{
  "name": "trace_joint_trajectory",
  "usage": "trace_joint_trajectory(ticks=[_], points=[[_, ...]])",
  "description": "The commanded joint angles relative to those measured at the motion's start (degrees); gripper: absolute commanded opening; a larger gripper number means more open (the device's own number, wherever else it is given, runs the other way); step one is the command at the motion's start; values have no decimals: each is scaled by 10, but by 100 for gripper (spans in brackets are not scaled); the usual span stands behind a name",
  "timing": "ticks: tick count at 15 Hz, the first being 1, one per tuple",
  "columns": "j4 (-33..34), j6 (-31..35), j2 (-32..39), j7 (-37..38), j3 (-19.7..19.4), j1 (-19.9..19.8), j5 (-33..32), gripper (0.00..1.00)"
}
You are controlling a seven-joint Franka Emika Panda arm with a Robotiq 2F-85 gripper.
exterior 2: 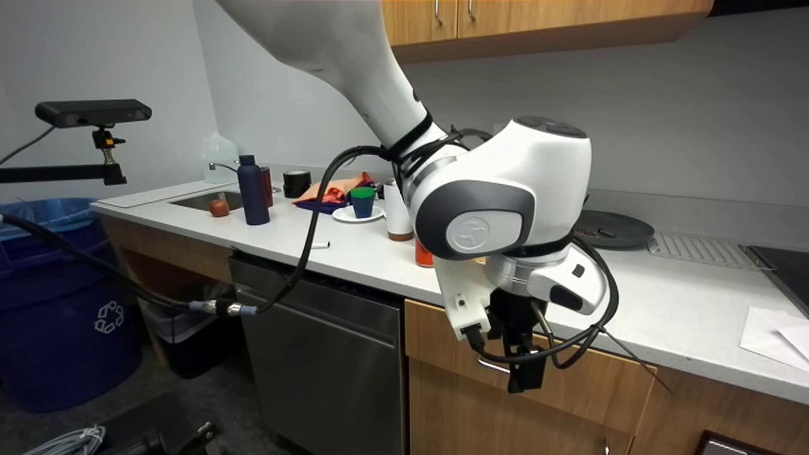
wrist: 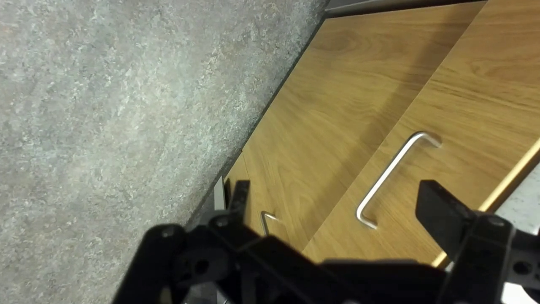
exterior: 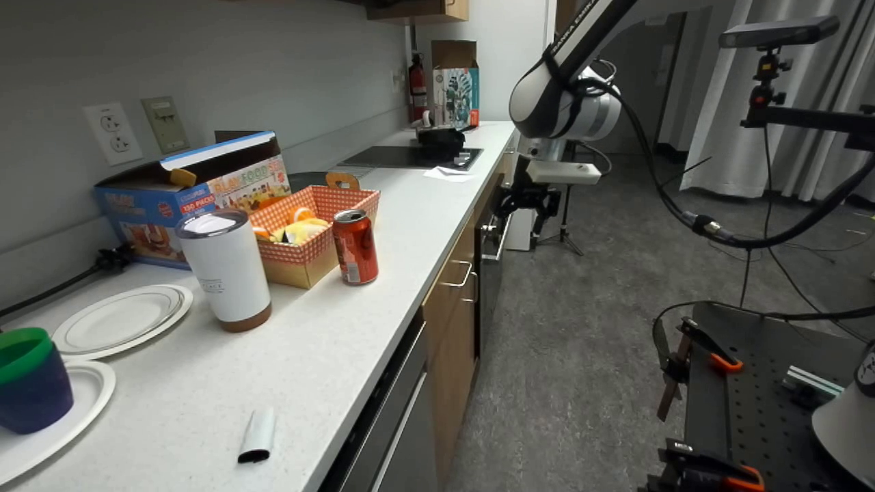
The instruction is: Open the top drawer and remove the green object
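The top drawer is shut, with a tan wood front (wrist: 468,135) and a slim metal bar handle (wrist: 388,175) in the wrist view. Its front also shows in the exterior views (exterior 2: 439,328) (exterior: 437,295), with its handle (exterior: 461,275). My gripper (wrist: 335,185) is open and empty, its black fingers spread wide, with the handle between and beyond them in the wrist view. It points down in front of the drawer in both exterior views (exterior 2: 526,373) (exterior: 517,222), apparently apart from the handle. The green object is out of sight, presumably inside the drawer.
The white counter (exterior: 383,307) overhangs the drawer. On it stand a red can (exterior: 355,247), a white tumbler (exterior: 229,273), a checked basket (exterior: 311,263) and a green-and-blue cup (exterior: 33,389). A dishwasher (exterior 2: 316,354) adjoins the drawer. A lower cabinet handle (wrist: 265,221) sticks out below.
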Motion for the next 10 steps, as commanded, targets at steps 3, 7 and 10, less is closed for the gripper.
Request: trace_joint_trajectory(ticks=[3, 7, 10], points=[[41, 0, 49, 4, 22, -16, 10, 100], [53, 0, 57, 4, 24, -19, 11, 100], [66, 15, 83, -20, 37, -34, 32, 100]])
